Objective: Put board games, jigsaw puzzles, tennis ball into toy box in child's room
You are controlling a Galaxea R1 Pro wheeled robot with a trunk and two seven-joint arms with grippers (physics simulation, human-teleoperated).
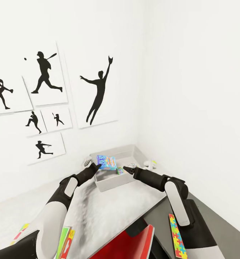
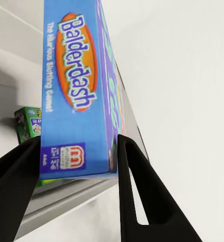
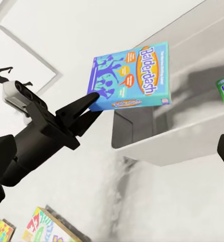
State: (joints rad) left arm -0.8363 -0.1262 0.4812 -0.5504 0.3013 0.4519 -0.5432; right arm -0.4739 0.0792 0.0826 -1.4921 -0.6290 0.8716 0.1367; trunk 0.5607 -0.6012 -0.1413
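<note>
Left tool (image 1: 97, 166) clamps the blue board game (image 1: 106, 162) over the toy box (image 1: 109, 183); next, release. Right tool (image 1: 128, 169) probably spread.

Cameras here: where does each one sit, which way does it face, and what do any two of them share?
Head view: from the robot's head, looking down over both arms at the toy box in the wall corner; left gripper and right gripper show.
Left wrist view: along the left gripper's fingers, clamped on the blue Balderdash box.
Right wrist view: across at the left gripper holding that box above the bin.
All three share the Balderdash box.
</note>
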